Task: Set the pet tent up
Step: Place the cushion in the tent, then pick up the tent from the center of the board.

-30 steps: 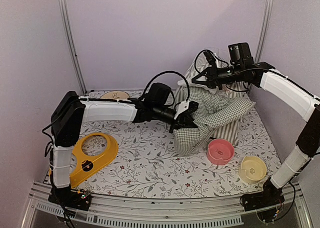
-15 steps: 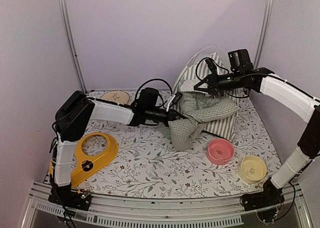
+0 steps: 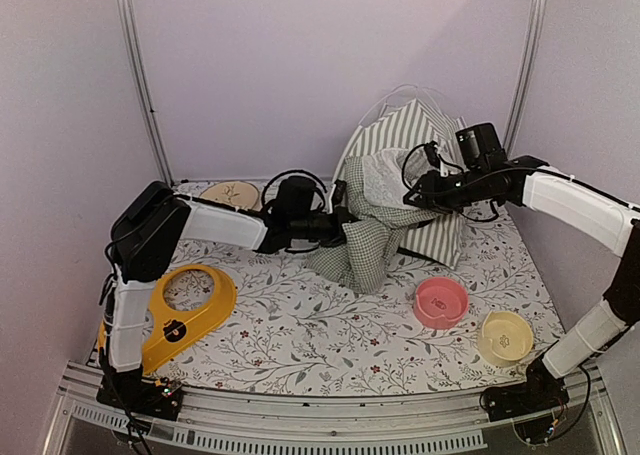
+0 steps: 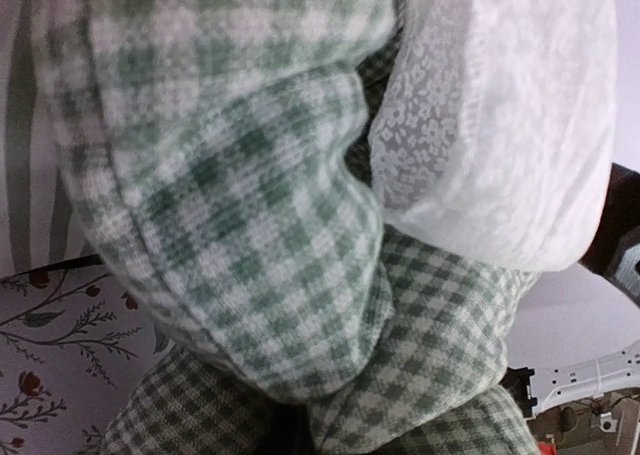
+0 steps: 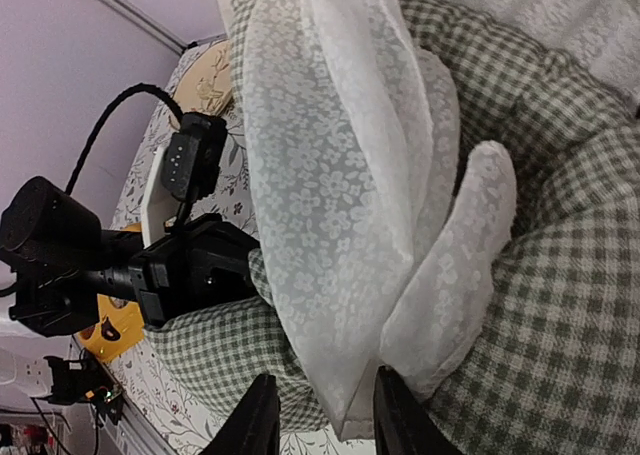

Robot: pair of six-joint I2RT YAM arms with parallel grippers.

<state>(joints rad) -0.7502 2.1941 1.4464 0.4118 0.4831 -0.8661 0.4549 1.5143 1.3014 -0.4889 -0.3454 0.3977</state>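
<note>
No readable text, label, brand, number or sign anywhere — not in the overhead view, not in either wrist view. Only patterns seen — stripes, checks, small flowers, leafy sprigs — none of them forming letters or figures.

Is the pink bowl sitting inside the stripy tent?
No, the pink bowl sits on the flowery table cover, out in front of the pet tent.

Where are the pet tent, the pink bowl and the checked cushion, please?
pet tent (image 3: pixel 405 133): top external view, striped upper panel.
pink bowl (image 3: pixel 441 301): top external view, inside of the bowl.
checked cushion (image 3: pixel 360 255): top external view, hanging lower fold.
</note>
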